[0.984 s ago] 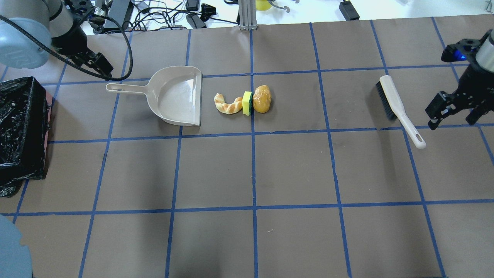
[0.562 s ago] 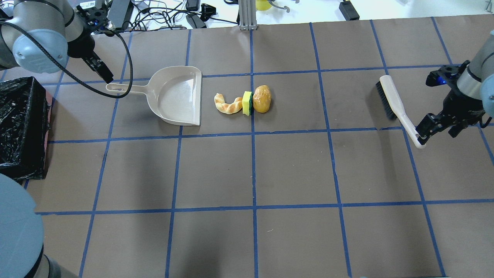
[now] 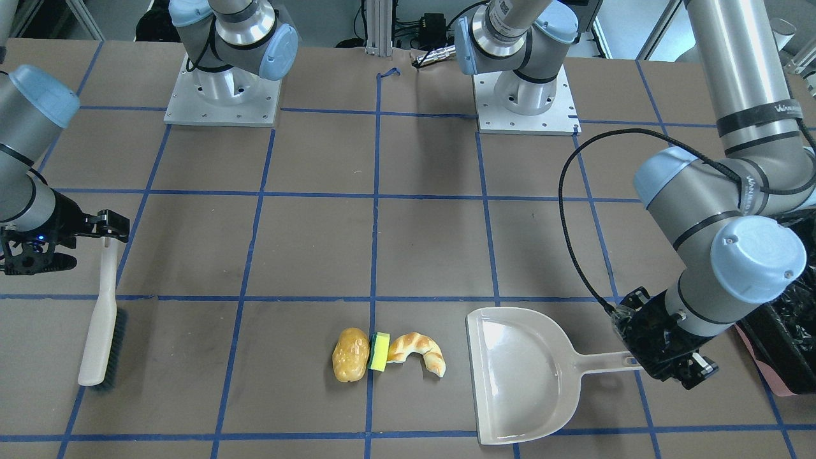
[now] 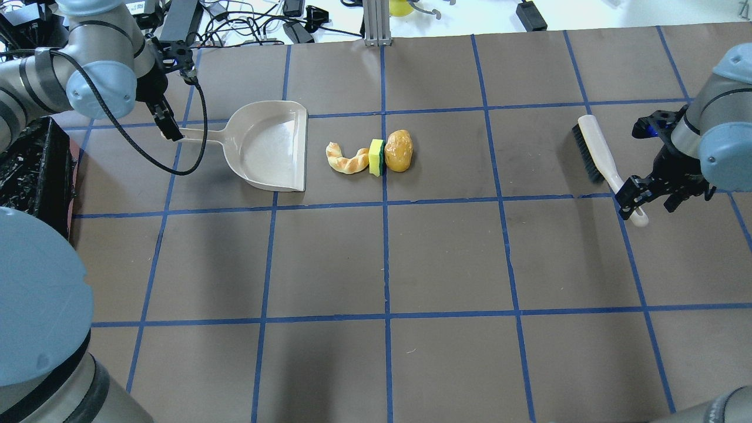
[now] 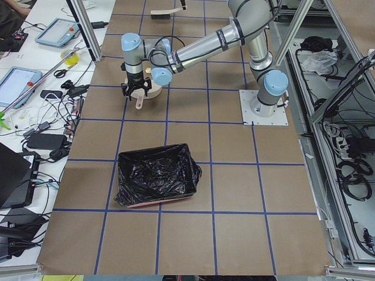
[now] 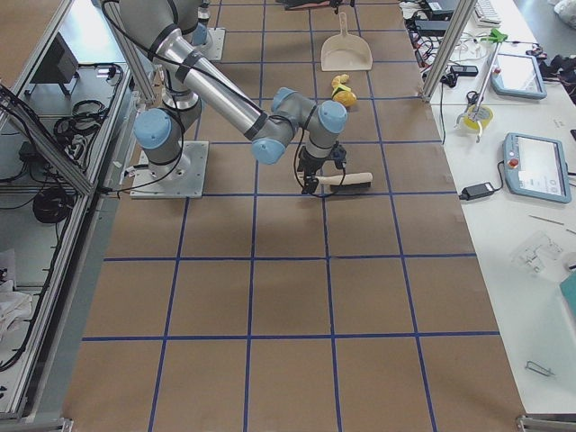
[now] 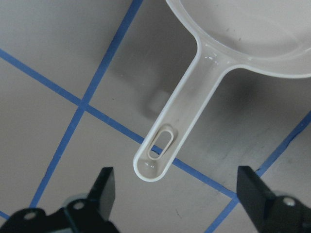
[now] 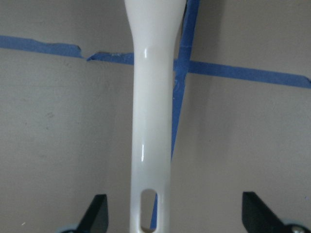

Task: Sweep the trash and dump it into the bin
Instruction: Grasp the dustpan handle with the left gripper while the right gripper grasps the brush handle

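Note:
The trash lies in a row mid-table: a croissant-shaped piece (image 4: 346, 160), a yellow sponge with a green edge (image 4: 376, 157) and a potato-like lump (image 4: 399, 151). A beige dustpan (image 4: 270, 147) lies just left of them, its handle pointing left. My left gripper (image 7: 177, 194) is open, its fingers still well above the handle's end (image 4: 172, 133). A white brush (image 4: 596, 154) lies at the right. My right gripper (image 8: 175, 218) is open and hovers above the brush handle's end (image 4: 648, 198). The black-lined bin (image 4: 32, 170) stands at the left edge.
The brown table is marked with a grid of blue tape (image 4: 386, 258). Cables and power bricks (image 4: 264, 23) lie beyond the far edge. The left arm's black cable (image 4: 194, 153) loops down beside the dustpan handle. The bin also shows in the exterior left view (image 5: 157, 175).
The left gripper has moved right and down toward the dustpan handle's end. The right gripper has moved left over the brush handle's end. The trash, dustpan and brush have not moved.

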Motion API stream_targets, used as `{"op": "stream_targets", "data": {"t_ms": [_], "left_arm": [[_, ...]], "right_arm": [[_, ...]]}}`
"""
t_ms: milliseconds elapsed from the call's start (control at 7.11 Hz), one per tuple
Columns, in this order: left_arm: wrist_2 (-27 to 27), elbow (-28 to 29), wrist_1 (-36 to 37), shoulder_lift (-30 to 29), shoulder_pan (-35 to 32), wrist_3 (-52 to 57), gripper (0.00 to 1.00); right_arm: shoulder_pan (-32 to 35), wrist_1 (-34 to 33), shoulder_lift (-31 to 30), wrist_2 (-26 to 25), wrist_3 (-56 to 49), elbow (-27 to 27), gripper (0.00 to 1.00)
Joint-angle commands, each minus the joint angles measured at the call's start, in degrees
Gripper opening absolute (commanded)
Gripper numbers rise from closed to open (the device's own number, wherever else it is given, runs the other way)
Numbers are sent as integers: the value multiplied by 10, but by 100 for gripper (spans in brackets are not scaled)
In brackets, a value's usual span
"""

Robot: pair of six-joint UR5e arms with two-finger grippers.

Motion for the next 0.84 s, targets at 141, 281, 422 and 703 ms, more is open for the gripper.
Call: {"op": "stream_targets", "data": {"t_ms": [141,281,422,703], "left_arm": [[11,10,38,-48,-35,5,95],[15,17,41,-48,-38,12,95],[24,15,24,-44,-39,14,95],[53,18,-14,-37,-36,27,95]], "right_arm": [[8,-7,7,2,8,1,85],[8,-6,6,1,7,1,73],[8,-6,7,-2,3,1,54],[9,-6,6,-5,1,1,27]]}}
